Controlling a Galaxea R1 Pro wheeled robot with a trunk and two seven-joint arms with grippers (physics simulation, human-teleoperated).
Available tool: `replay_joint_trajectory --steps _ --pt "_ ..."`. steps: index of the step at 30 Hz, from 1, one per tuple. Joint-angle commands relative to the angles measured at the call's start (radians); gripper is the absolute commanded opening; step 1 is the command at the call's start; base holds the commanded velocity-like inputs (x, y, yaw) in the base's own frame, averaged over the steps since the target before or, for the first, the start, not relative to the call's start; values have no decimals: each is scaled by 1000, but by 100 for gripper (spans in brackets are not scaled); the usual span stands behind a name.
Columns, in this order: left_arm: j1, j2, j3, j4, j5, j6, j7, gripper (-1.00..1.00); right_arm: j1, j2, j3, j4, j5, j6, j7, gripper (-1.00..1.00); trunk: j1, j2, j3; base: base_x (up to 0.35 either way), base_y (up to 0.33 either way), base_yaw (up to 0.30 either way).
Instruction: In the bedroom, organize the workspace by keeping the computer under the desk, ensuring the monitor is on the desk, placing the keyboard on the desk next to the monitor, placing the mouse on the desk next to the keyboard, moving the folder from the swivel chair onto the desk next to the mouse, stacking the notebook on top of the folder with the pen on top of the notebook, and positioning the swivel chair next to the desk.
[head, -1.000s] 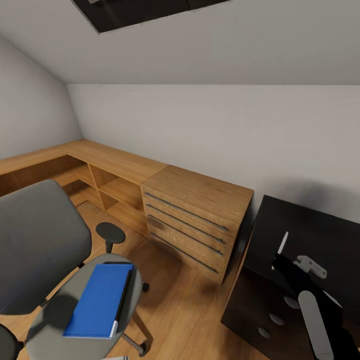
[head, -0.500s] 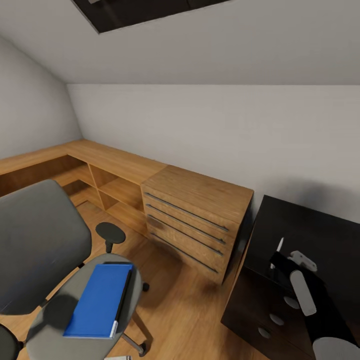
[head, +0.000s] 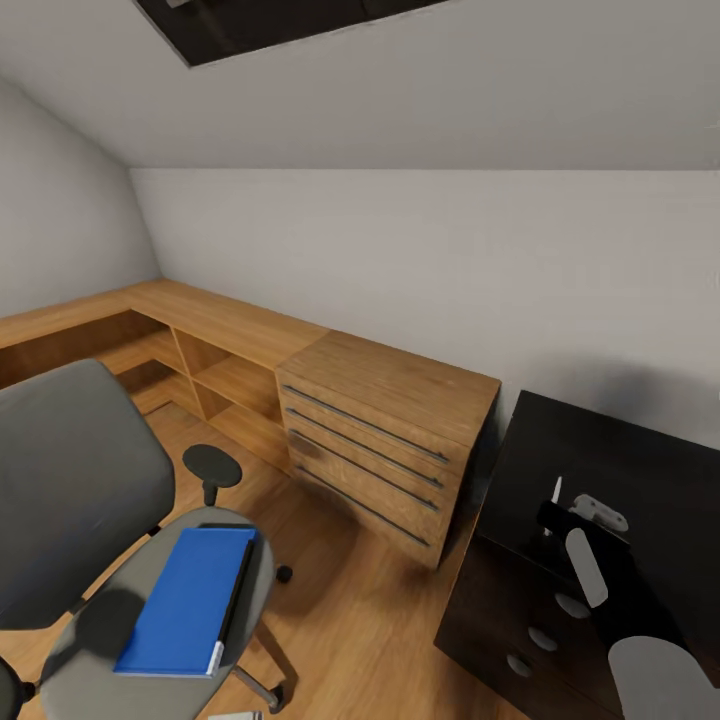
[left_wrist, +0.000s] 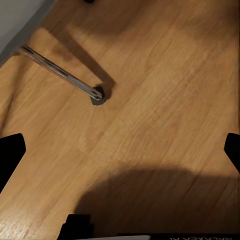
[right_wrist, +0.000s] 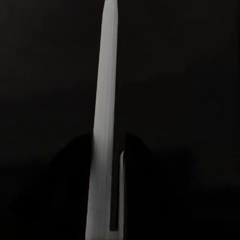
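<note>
Room: where the sloped white ceiling meets the plain white wall (head: 450, 260), a warm plank floor (head: 350, 620) runs below, smooth and faintly grained.
Wooden run: a light wood shelf unit (head: 180, 340) lines the wall and corner, ending at a light wooden drawer cabinet (head: 385, 440) with four drawers and long dark bar handles.
Bench: the black bench (head: 610, 470) stands just beside the cabinet, matte and flat-topped, with round silver knobs (head: 543, 638) on its dark drawer fronts.
Right pincer: the right pincer (head: 553, 518) is over the bench top, closed on the pen (head: 556, 490), which sticks up from it; in the right wrist view the pen (right_wrist: 106, 125) is a long white stick tapering to its tip against the black surface.
Left pincer: in the left wrist view the left pincer (left_wrist: 120, 150) is spread wide, its dark fingertips (left_wrist: 10, 152) at the two edges, holding nothing above the floor; a chrome leg (left_wrist: 57, 74) of the chair base ends in a dark caster there.
Swivel chair: the swivel chair (head: 75, 480) stands on the floor well apart from the bench, with grey padded back and seat and round black armrest pad.
Folder: the flat bright blue folder (head: 180, 600) lies on the chair seat.
Notebook: a thin dark edge along the folder's side may be the notebook (head: 236, 585); I cannot tell for sure.
</note>
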Motion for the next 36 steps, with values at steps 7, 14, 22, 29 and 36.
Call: replay_joint_trajectory --steps 7,14,22,29,36 --pt "0 1 -2 -2 11 5 4 100 -5 -1 1 48 4 0 -10 -100 0 0 -1 0 -32 0" --pt "0 1 -2 -3 11 4 4 100 -6 0 2 48 4 0 -11 -100 -8 14 5 0 -2 0" --pt "0 1 -4 -2 11 5 4 100 -6 0 2 48 4 1 -10 -100 -38 70 30 0 0 0" --pt "-1 1 -2 -2 13 8 4 100 -6 0 3 46 3 1 -10 -100 -65 119 52 0 0 0" --pt "0 1 -1 -2 13 8 4 100 -6 0 3 45 3 1 -11 -100 -92 168 74 0 0 0"
